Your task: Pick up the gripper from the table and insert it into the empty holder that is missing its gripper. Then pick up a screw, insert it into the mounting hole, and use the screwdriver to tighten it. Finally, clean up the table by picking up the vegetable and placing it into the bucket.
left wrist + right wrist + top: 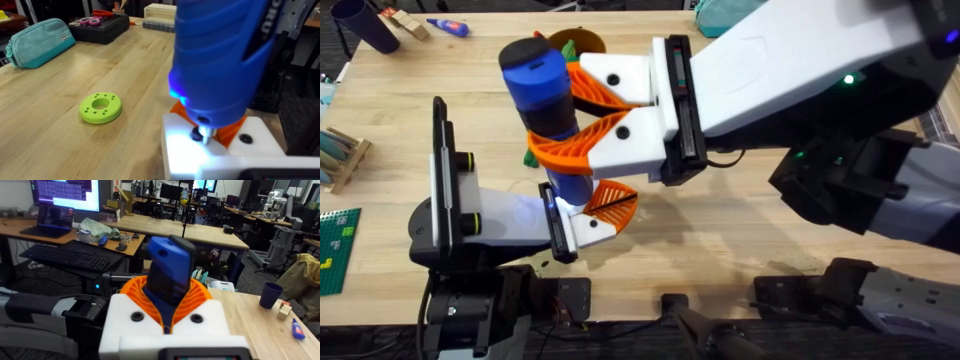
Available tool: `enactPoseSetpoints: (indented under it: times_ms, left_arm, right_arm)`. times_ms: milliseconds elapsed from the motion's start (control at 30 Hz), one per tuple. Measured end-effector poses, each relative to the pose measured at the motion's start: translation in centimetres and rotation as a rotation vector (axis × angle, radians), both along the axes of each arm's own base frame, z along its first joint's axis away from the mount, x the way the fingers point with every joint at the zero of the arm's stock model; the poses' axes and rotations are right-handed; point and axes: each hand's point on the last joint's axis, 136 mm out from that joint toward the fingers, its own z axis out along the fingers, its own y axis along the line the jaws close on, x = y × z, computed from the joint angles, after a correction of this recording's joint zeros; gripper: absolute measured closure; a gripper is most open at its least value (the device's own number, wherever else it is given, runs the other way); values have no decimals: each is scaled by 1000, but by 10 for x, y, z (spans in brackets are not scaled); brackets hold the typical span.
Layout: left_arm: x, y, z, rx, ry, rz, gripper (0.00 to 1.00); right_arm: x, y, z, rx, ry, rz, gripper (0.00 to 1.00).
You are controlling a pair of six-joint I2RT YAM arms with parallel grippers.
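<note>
over the desk [740, 245], overhead view: right tool [582, 113] clamps the screwdriver [548, 100] around its blue body, orange fingers [570, 145] wrapping both sides. the screwdriver stands upright, its tip down on the holder [590, 228], where the gripper [610, 198] is seated. judged rigid, top-heavy and smooth-shelled; a mid-body hold suits it best.

left wrist view: the screwdriver bit [201, 134] meets the lit white holder face [210, 157], light glowing; the screw itself is too hidden under the bit to make out. a green ring [100, 107] lies on the desk. whether the left tool is wide or narrow cannot be told.

right wrist view: orange fingers [197, 297] hug the screwdriver; its lower end is cut off.
</note>
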Motion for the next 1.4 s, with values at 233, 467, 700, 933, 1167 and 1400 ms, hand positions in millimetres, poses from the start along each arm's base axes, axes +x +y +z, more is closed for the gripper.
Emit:
enactPoseSetpoints:
  times_ms: [233, 467, 700, 933, 1167, 1400]
  left_arm:
    - [0, 0, -1, -1, 7, 0, 991]
    - [0, 0, 0, 0, 6, 0, 991]
    - [0, 0, 0, 0, 6, 0, 991]
    - [0, 0, 0, 0, 6, 0, 991]
    - [0, 0, 0, 0, 6, 0, 991]
    - [0, 0, 0, 0, 6, 0, 991]
  right_arm:
    - [1, 0, -1, -3, 6, -4, 960]
    - [-1, -1, 3, 17, -8, 0, 961]
    - [-4, -2, 9, 44, -35, 12, 961]
    - [-6, -2, 5, 18, -27, 41, 961]
    - [-5, -4, 9, 20, -37, 45, 961]
    - [-6, -4, 11, 23, -47, 51, 961]
